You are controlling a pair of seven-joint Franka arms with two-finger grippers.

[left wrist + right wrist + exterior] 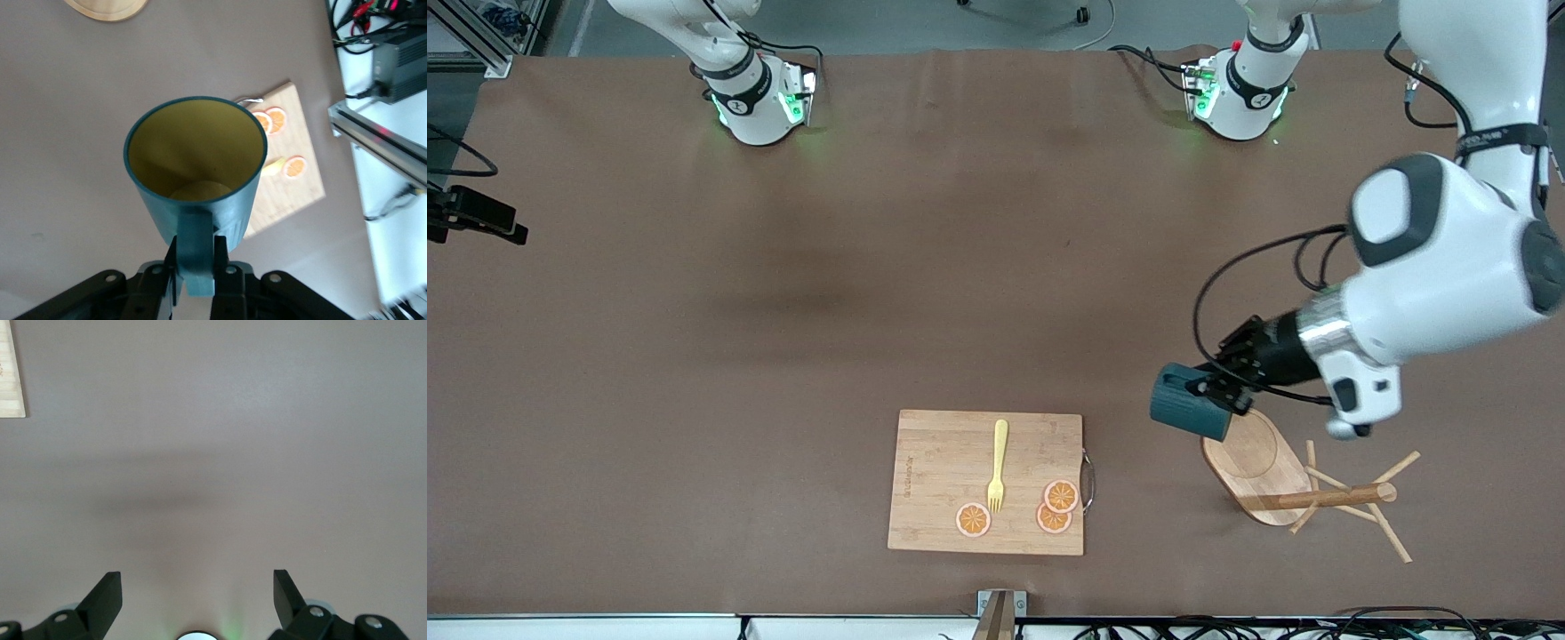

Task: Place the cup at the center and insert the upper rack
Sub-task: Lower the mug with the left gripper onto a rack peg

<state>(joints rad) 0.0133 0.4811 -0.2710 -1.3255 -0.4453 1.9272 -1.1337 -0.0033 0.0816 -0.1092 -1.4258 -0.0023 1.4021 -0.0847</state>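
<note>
Pinching only the handle, the left gripper (195, 267) holds the cup (1190, 411) tilted over the table near the mug tree (1303, 484), risking swivel or slippage, while the right gripper (197, 590) waits spread.

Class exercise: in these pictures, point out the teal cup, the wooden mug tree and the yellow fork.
cup (1183, 411): front view, on its ribbed outer wall.
mug tree (1249, 453): front view, on its oval base.
fork (999, 462): front view, on the handle, atop the cutting board (934, 471).

Left hand (195, 263) clamped, right hand (197, 593) wide.
</note>
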